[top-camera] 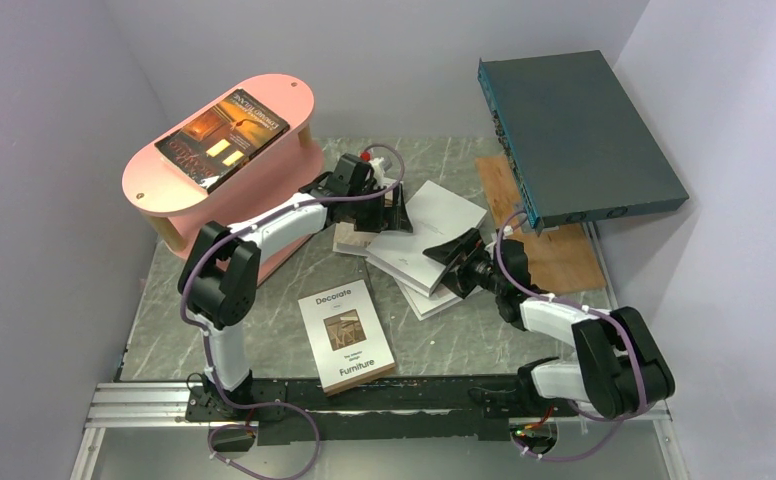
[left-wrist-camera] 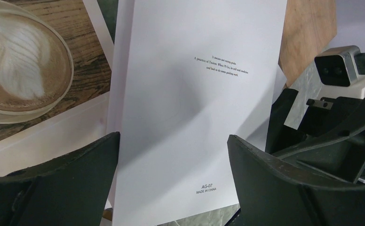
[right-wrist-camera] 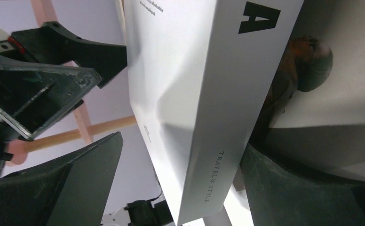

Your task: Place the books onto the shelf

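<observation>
Now | L pincer (top-camera: 392, 208) open | R pincer (top-camera: 451, 252) open | both astride white bk (top-camera: 442, 215) | orange bk (top-camera: 226, 135) on shelf (top-camera: 154, 177)

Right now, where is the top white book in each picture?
Top: white book just right of centre.
Left wrist: it fills the centre.
Right wrist: centre, spine facing us.
Shared landmark: the right gripper, next to the book in every view.
</observation>
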`<action>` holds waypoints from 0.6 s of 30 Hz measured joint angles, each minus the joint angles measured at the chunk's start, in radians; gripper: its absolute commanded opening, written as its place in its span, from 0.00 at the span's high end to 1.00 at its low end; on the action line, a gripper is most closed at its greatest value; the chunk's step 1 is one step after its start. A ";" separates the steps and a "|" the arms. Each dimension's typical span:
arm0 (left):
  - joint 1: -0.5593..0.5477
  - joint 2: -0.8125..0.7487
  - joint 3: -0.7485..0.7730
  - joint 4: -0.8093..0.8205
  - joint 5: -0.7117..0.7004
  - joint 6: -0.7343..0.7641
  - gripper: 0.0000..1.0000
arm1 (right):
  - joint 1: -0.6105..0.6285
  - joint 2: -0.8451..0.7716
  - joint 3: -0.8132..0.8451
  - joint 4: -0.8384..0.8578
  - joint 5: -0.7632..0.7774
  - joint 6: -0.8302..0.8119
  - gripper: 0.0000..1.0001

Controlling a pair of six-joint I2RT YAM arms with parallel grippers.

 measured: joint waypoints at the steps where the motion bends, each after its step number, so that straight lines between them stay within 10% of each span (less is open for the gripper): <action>1: -0.001 0.002 -0.003 -0.001 0.003 0.000 0.10 | 0.000 0.011 -0.005 0.024 -0.008 0.012 0.09; 10: -0.001 0.003 -0.012 0.002 0.008 0.002 0.11 | -0.003 0.054 -0.029 0.104 -0.021 0.068 0.55; 15: -0.001 -0.006 -0.026 -0.008 0.000 0.005 0.12 | -0.006 0.036 -0.031 0.106 -0.026 0.078 0.98; 18: -0.006 -0.024 -0.026 -0.046 -0.011 0.006 0.11 | -0.006 0.025 -0.027 0.095 -0.041 0.077 1.00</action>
